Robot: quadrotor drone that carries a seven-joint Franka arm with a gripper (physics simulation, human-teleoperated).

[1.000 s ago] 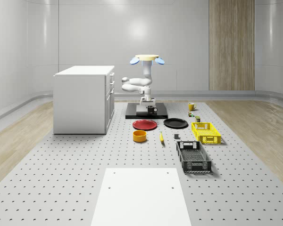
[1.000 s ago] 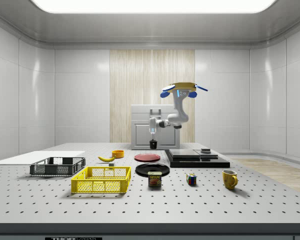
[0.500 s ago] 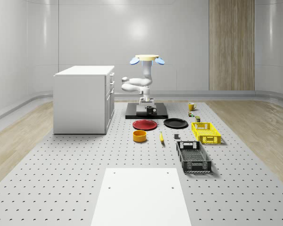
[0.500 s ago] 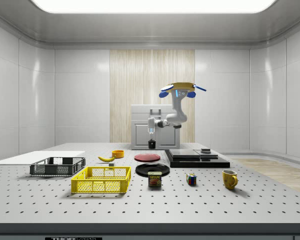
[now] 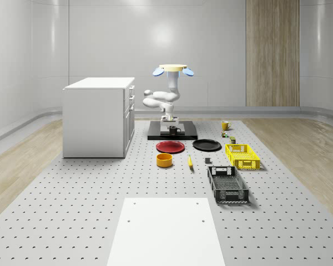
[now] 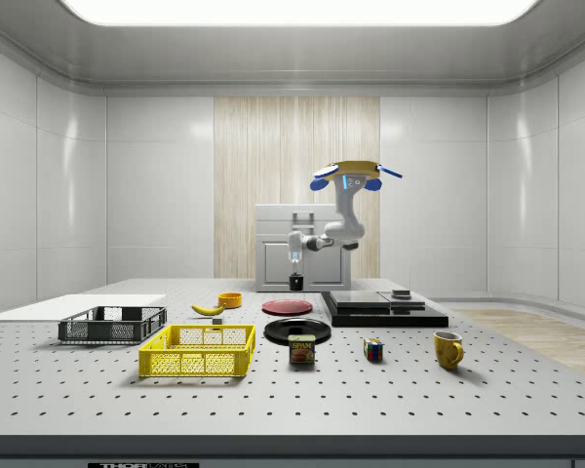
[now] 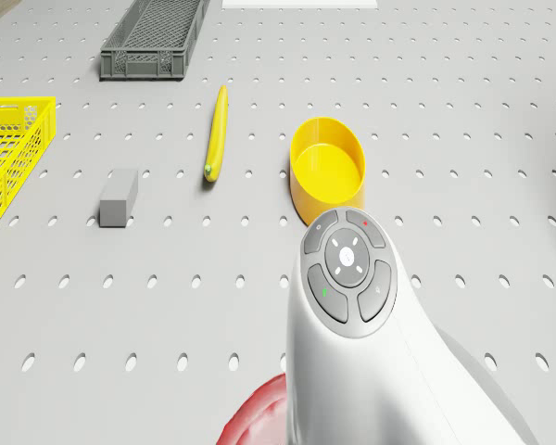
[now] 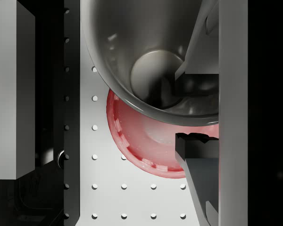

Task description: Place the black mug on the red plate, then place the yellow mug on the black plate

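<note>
Under hovering drone (image 5: pixel 173 68), gripper (image 8: pixel 191 110) clamps black mug (image 5: pixel 172 130) by wall; red plate (image 5: pixel 170 147) lies below, slightly offset.

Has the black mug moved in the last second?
Yes. The black mug, held in the gripper, shifted toward the whole-scene view's left across the black platform.

One word can be read: "SPAM", in yellow letters on the label of the can (image 6: pixel 302 348), which stands on the counter (image 6: pixel 292 400) in the side view. Along the counter's front edge in that view runs a dark strip with pale lettering (image 6: pixel 144 465); it looks like a maker's name, but the letters cannot be made out. Nothing else bears readable text, numbers or signs.
</note>
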